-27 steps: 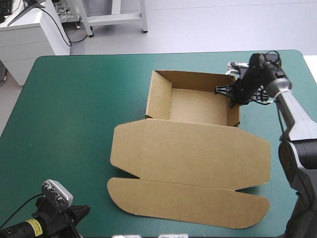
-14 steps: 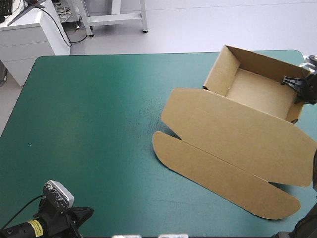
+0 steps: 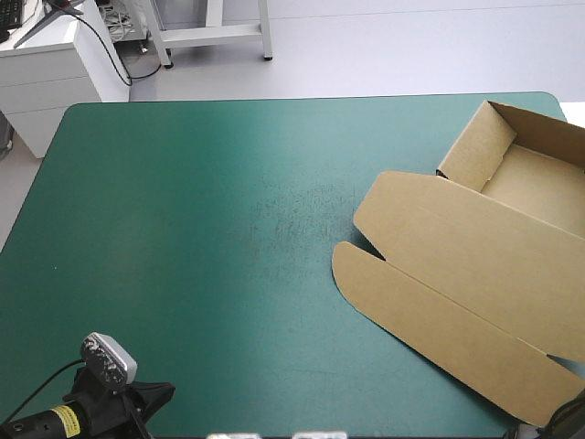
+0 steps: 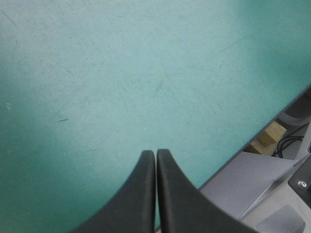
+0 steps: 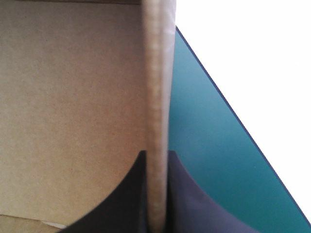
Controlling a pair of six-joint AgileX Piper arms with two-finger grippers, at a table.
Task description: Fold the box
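Evidently the right gripper [image 5: 156, 154] was pinched tight on an upright wall [image 5: 156, 73] of the brown box [image 3: 475, 265], the board's edge between its black fingers. I judge that hold suited to dragging or steadying the tray [image 3: 539, 183]. The tray sat at the table's far right corner, running past the high view's right side, with its lid [image 3: 457, 247] flat toward the middle and the tuck flap [image 3: 430, 320] nearest. The left gripper [image 4: 156, 153] was closed on nothing, parked over bare cover near the table's edge, out of the way. The teal-green table [image 3: 183, 229] bore faint scuffs [image 3: 292, 215] at centre; beyond its far edge lay pale floor.
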